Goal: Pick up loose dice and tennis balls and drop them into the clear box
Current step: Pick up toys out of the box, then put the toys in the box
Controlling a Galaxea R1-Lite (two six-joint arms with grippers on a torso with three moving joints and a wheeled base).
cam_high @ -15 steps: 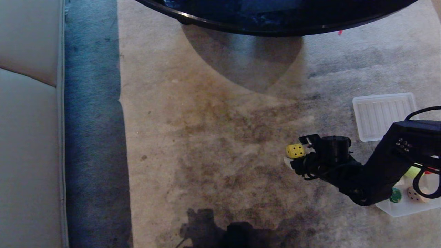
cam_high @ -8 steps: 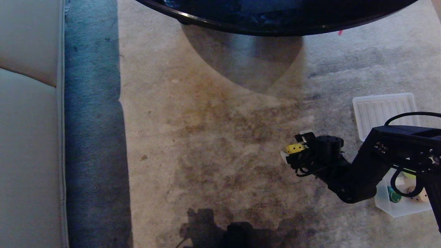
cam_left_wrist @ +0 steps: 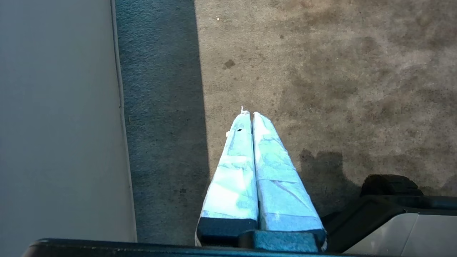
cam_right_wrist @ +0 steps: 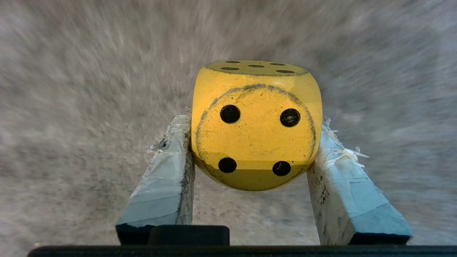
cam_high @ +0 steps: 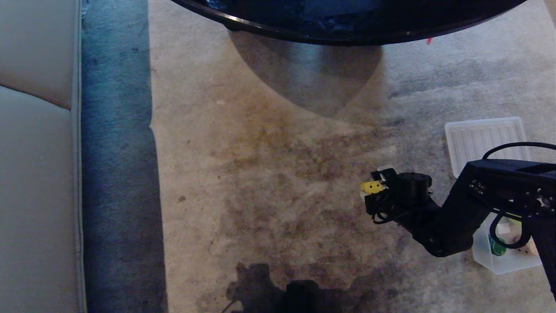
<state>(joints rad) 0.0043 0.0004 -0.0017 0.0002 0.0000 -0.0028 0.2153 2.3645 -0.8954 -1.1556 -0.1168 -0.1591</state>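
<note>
Closed since a moment ago: right gripper (cam_right_wrist: 255, 150) now clamped on the yellow die (cam_right_wrist: 255, 125), low over the carpet (cam_high: 260, 174). Grasp step in hand. Next: lift, carry back toward the clear box (cam_high: 506, 263) behind the wrist. Left gripper (cam_left_wrist: 250, 117) parked, pinched empty.

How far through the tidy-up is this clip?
Partly done: the clear box already holds a green piece, though the arm hides much of it. In hand: the right end effector clamps the yellow die at carpet level. Left: carrying it to the box. No other loose pieces show.
</note>
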